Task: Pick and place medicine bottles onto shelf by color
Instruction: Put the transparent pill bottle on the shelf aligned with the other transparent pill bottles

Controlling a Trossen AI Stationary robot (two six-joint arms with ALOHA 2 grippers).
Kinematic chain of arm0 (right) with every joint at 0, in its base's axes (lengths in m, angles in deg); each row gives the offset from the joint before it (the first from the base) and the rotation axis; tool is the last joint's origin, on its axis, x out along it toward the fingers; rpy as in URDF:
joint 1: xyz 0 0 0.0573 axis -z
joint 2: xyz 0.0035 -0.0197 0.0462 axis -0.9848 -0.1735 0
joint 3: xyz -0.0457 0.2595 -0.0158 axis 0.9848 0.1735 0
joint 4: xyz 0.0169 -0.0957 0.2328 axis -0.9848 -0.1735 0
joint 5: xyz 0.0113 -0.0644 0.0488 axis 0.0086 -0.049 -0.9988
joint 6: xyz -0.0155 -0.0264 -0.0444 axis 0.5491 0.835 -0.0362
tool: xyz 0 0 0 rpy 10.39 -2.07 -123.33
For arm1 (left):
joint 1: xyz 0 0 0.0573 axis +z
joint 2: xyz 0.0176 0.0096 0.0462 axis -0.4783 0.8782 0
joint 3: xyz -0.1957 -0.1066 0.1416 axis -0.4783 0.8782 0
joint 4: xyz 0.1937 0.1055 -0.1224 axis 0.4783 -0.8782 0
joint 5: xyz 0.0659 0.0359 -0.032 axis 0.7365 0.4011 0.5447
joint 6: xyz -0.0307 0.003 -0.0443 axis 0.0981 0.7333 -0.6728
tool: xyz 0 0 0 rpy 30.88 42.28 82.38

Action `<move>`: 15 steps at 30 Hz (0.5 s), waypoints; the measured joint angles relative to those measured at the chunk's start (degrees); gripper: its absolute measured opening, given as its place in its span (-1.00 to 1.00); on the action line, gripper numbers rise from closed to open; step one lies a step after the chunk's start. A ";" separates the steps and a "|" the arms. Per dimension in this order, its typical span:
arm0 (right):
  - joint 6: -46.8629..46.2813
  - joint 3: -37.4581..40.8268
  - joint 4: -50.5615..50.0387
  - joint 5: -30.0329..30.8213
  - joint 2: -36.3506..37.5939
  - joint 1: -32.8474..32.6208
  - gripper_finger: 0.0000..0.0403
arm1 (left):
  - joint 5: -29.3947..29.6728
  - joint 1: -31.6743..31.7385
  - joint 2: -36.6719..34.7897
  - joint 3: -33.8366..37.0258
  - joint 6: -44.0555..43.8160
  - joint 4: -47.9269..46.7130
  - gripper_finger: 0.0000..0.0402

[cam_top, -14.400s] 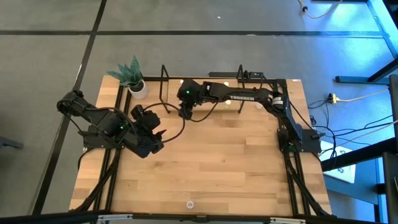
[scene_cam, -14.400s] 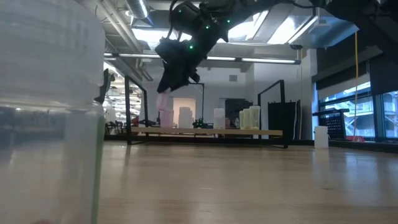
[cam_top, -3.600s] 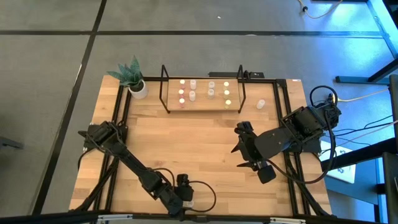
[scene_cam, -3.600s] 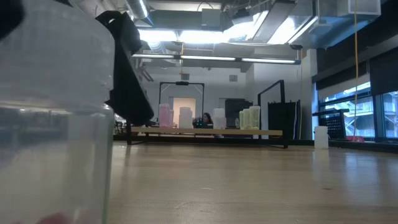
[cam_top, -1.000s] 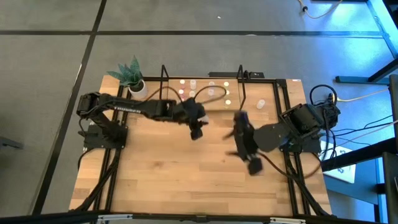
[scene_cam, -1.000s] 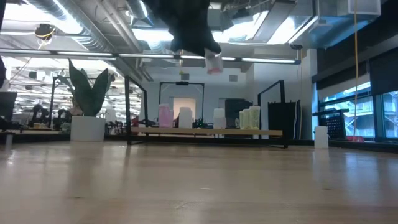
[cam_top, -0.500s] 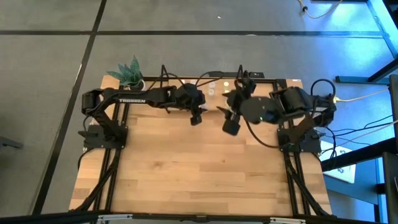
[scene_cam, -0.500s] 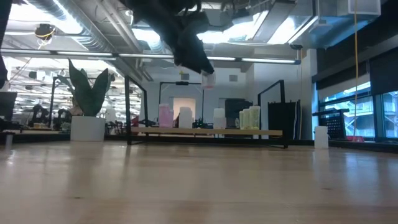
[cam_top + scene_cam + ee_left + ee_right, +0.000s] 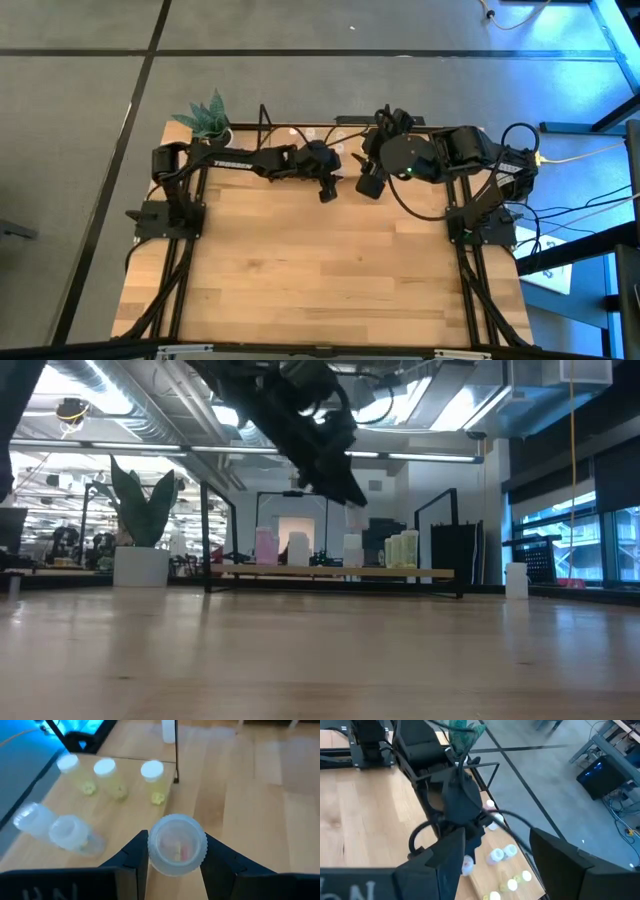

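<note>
My left gripper (image 9: 177, 870) is shut on a tiny whitish bottle (image 9: 177, 845) with pink inside, in the air near the shelf (image 9: 340, 572); it also shows in the high view (image 9: 327, 190) and the low view (image 9: 345, 490). On the shelf's light-wood board stand pink (image 9: 265, 547), white (image 9: 298, 548) and yellow-green bottles (image 9: 105, 775), each on its base. My right gripper (image 9: 368, 186) hangs open and empty over the shelf's right part, close to my left gripper. In the right wrist view its fingers (image 9: 435, 865) stand wide apart. My left gripper pinches the bottle's round side wall (image 9: 150, 847) between its two fingers, one on each side. The wrist view looks onto the bottle's round end, where pink shows through. The bottle is lifted clear, above the shelf's board and the table.
A white pot with a green plant (image 9: 208, 118) stands at the far left corner. One lone bottle (image 9: 516, 580) stands on the table right of the shelf. The shelf's black posts (image 9: 262, 125) rise beside both arms. The table's near half (image 9: 320, 290) is bare wood.
My left gripper has carried the bottle toward the table's far edge and right, and down toward the shelf. My right gripper has swung from the table's middle right toward the far edge, over the shelf's right part, close to my left gripper.
</note>
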 joint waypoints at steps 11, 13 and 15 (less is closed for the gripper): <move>0.02 0.00 0.38 -0.04 0.00 0.00 0.11 | 7.44 0.79 3.40 0.07 -1.94 2.76 -0.39; 0.02 0.00 0.42 -0.07 0.00 0.00 0.11 | 7.36 1.15 3.40 0.09 -2.61 2.93 -0.39; 0.02 0.00 0.43 -0.07 0.00 0.00 0.11 | 7.07 1.55 3.40 0.07 -3.59 2.87 -0.39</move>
